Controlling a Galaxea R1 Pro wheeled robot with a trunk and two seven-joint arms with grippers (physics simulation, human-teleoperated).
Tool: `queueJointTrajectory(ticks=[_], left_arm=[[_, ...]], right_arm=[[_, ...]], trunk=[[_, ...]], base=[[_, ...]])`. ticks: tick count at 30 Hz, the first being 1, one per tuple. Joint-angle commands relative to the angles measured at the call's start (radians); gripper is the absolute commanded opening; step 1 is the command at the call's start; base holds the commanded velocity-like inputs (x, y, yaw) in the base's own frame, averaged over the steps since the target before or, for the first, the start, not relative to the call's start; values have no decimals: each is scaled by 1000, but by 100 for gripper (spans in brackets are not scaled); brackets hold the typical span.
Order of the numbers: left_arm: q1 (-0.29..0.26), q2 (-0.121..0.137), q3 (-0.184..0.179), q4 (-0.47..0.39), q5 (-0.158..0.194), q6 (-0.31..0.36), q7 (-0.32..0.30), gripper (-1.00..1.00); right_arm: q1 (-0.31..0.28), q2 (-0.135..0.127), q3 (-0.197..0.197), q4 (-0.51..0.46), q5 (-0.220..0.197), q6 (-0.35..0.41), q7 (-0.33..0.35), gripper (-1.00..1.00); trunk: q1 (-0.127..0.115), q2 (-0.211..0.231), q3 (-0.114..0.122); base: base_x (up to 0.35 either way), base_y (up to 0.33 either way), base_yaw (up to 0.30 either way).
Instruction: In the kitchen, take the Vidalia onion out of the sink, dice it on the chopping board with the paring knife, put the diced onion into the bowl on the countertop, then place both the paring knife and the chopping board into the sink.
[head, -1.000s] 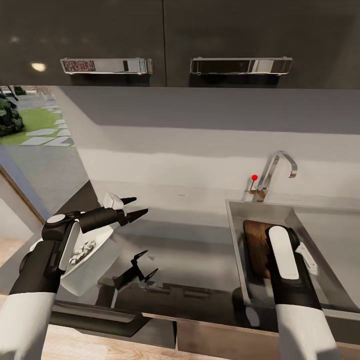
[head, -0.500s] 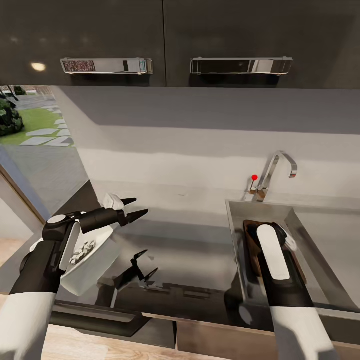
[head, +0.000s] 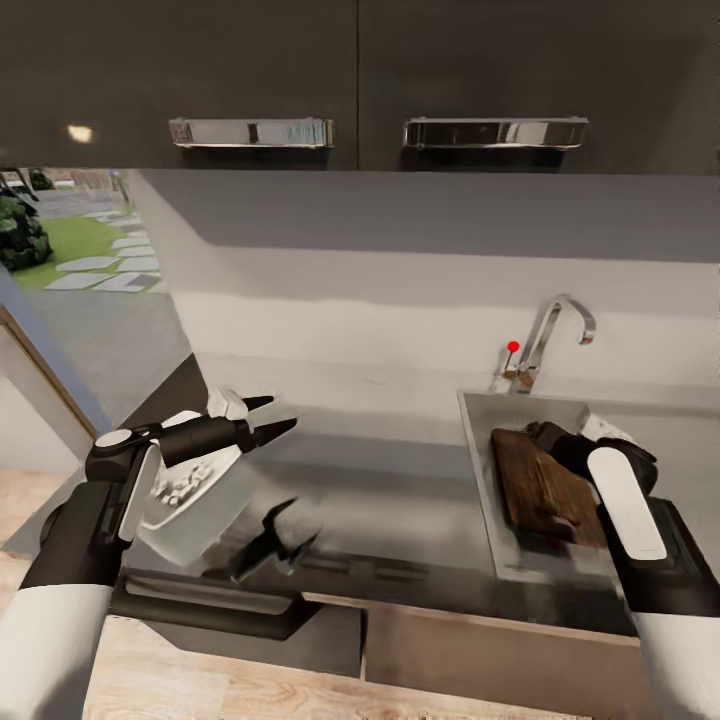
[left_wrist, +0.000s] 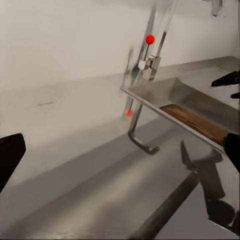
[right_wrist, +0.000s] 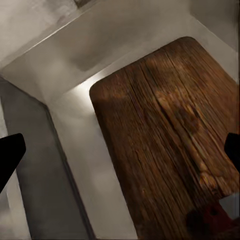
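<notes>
The right gripper (head: 545, 437) is hanging over the sink (head: 480, 470) with its fingers spread wide, gripping nothing. The chopping board (head: 540, 488) is lying in the basin directly beneath it. The left gripper (head: 265, 418) is hovering above the countertop (head: 380, 490), its fingertips parted and empty, with the bowl (head: 190, 505) of diced onion (head: 178, 490) sitting just below its wrist.
</notes>
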Motion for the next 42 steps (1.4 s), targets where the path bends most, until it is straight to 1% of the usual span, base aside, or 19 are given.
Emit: queueJointTrajectory(ticks=[1,4,5,11,13,16,18,20,21,22,23,25,29,30,32,34,35,38,42], left_arm=[[0,0,0,0,5,9,-2,100],[0,-2,-2,0,5,9,-2,100],[0,-11,-2,0,5,9,-2,100],[0,-18,-3,0,5,9,-2,100],[0,-19,-3,1,5,9,-2,100],[-1,-19,-3,1,5,9,-2,100],[-1,-19,-3,2,5,9,-2,100],[-1,-19,-3,1,5,9,-1,100],[-1,-19,-3,1,5,9,-1,100],[-1,-19,-3,1,5,10,-1,100],[-1,-19,-3,1,5,9,-1,100],[-1,-19,-3,1,5,9,-1,100],[-1,-19,-3,1,5,9,-1,100],[-1,-19,-3,0,5,9,-1,100],[-1,-20,-3,0,5,9,-2,100],[-1,-32,-4,0,5,9,-1,100],[0,-36,-4,0,5,9,-1,100],[0,-42,-5,0,4,9,-1,100],[-1,-44,-6,0,4,9,0,100]], right_arm=[[-1,-18,0,-1,-10,4,16,100],[-1,-85,1,-1,-10,8,150,100],[0,-122,1,-1,-6,11,287,100],[1,-171,1,-1,-2,12,442,100],[2,-186,2,-1,0,11,524,100],[3,-194,2,-1,35,11,645,100],[5,-199,3,-1,99,10,736,100],[6,-201,3,-1,188,7,848,100],[6,-201,3,-1,210,7,878,100],[6,-201,3,-1,252,5,943,100],[7,-202,2,-1,313,4,1058,100],[8,-207,0,-1,384,-10,1220,100],[8,-214,-22,-1,489,-45,1415,100],[8,-215,-52,-1,518,-51,1447,100],[9,-215,-86,0,536,-55,1464,100],[12,-215,-169,0,552,-57,1478,100],[13,-216,-188,0,553,-57,1480,100],[14,-216,-214,0,555,-57,1483,100],[14,-216,-220,0,558,-57,1484,100]], trunk=[[0,-1,-1],[0,-1,-1],[0,-1,-1],[0,-1,-1],[0,-1,-1],[0,-1,-1],[0,-1,-1],[0,-1,-1],[0,-1,-1],[0,-1,-1],[0,-1,-1],[0,-1,-1],[0,-1,-1],[0,-1,-1],[0,-1,-1],[0,-1,-1],[0,-1,-1],[0,-1,-1],[0,-1,-1]], base=[[-212,168,0],[-174,140,0],[-60,48,0],[-25,23,0],[-89,134,0],[-137,210,0],[-135,167,0],[-135,197,0],[-139,228,0],[-142,248,0],[-144,265,0],[-181,179,0],[-273,65,0],[-319,15,0],[-323,10,0],[-324,3,0],[-328,1,0],[-327,0,0],[-286,0,0]])
